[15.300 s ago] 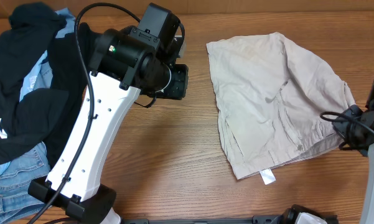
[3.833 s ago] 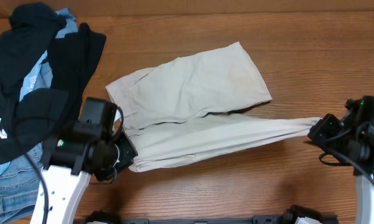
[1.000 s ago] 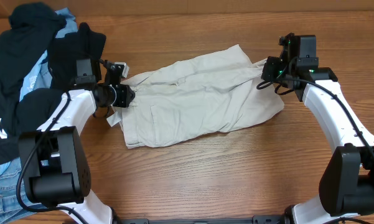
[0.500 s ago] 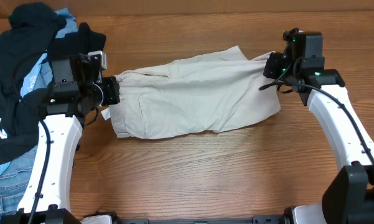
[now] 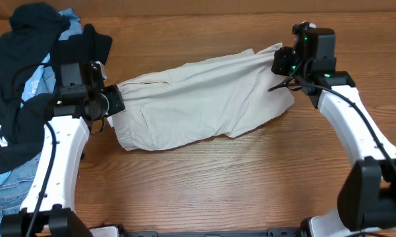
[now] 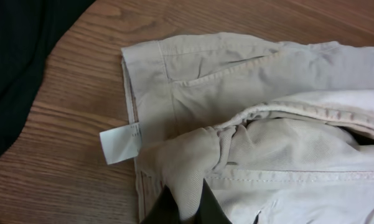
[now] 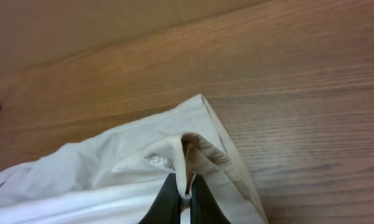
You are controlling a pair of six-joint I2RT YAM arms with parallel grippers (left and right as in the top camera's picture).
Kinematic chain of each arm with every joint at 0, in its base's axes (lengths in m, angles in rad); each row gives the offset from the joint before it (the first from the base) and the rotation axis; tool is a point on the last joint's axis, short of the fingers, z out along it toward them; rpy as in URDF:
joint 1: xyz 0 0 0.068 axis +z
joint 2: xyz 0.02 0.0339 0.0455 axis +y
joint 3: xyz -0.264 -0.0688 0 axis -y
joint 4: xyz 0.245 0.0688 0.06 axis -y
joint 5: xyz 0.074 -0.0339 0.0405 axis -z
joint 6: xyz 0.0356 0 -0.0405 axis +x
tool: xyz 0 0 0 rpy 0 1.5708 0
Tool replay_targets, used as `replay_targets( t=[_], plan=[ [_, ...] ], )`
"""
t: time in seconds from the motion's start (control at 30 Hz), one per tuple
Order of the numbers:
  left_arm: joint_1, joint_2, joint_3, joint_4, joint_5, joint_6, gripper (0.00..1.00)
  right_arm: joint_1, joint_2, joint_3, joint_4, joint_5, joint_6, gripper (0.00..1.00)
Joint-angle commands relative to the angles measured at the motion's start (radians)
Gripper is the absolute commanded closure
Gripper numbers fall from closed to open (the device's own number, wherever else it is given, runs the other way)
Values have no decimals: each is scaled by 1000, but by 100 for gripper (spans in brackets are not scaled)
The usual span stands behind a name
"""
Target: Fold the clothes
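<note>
My left gripper and right gripper each clamp a thin bunch at the 2 ends of the beige shorts, stretched mid-table near the dark clothes pile; I judge either small bite may slip if I pull apart harder, collapsing the fold.

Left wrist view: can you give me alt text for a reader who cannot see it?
The left gripper, at the bottom edge, pinches a bunched fold of the beige shorts, which spread across the wooden table. A white tag sticks out from their edge, and a black garment lies at upper left.
</note>
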Motion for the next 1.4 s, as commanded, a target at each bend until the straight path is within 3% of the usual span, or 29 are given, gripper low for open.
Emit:
replay_targets(
  t=[0.0, 0.13, 0.17, 0.2, 0.23, 0.27, 0.3, 0.33, 0.37, 0.4, 0.6, 0.7, 0.77, 0.87, 1.27, 1.37],
  plan=[
    [12, 57, 4, 24, -121, -33, 96, -16, 74, 30, 90, 72, -5, 96],
    [11, 144, 4, 78, -138, -32, 96, -16, 159, 30, 113, 72, -4, 92],
    [11, 189, 4, 114, -163, -33, 96, -16, 183, 30, 113, 73, -5, 74],
    [11, 210, 4, 135, -185, -34, 96, -16, 198, 30, 117, 73, -7, 69],
    [11, 232, 4, 160, -202, -33, 96, -16, 205, 30, 113, 73, -26, 57],
    [12, 246, 4, 176, -217, -33, 88, -18, 206, 30, 103, 73, -31, 33],
    [12, 254, 4, 192, -225, -33, 65, -21, 204, 30, 92, 73, -31, 21],
    [12, 256, 4, 205, -227, -33, 57, -26, 195, 30, 60, 72, -31, 7],
    [12, 255, 4, 206, -220, -33, 45, -30, 188, 30, 30, 72, -31, 0],
    [12, 255, 4, 202, -206, -32, 29, -32, 180, 30, -18, 71, -35, 0],
    [13, 197, 47, 167, -204, -17, 8, -45, 175, 30, -250, -1, -58, 0],
    [12, 97, 140, 39, -185, -22, 8, -105, 175, 30, -297, -295, -61, 0],
    [11, 57, 143, -42, -93, -22, 9, -128, 175, 30, -314, -378, -60, 0],
    [9, 50, 140, -165, 29, -21, 16, -138, 177, 30, -343, -335, -60, 0],
    [-108, 50, 140, -251, 28, -21, 16, -150, 336, 29, -314, -245, -37, 0],
    [-114, 50, 140, -257, 27, -21, 16, -147, 338, 29, -346, -378, -34, 2]
  ],
)
